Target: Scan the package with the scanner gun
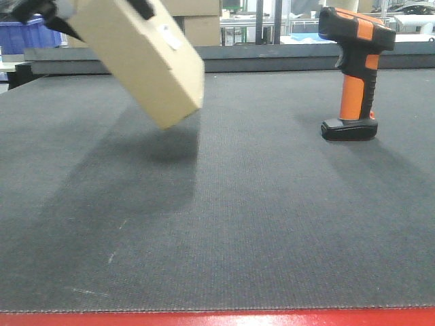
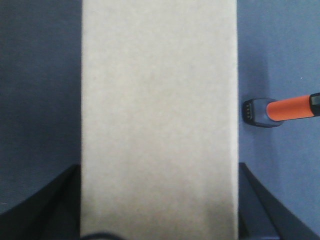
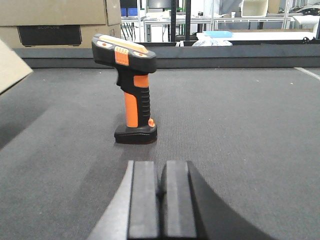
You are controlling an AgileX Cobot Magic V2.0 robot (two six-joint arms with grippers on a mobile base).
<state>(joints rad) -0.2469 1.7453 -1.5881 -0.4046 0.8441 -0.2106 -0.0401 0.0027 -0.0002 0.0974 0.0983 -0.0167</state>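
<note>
Package (image 1: 146,58) lifted off grey mat (image 1: 272,224), tilted, white label (image 1: 168,37) on upper face, clamped across width by left gripper (image 2: 159,167). Scanner gun (image 1: 353,75) upright on foot, well right of package. Right gripper (image 3: 161,195) pads pressed together, empty, facing scanner gun, apart from it.

package (image 1: 139,64) matt tan cardboard; scanner gun (image 1: 353,88) smooth plastic; table mat (image 1: 272,224) rough woven cloth.

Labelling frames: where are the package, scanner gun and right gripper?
package (image 1: 129,61), front view, tan face.
scanner gun (image 3: 131,107), right wrist view, orange handle.
right gripper (image 3: 161,175), right wrist view, between its fingertips.
</note>
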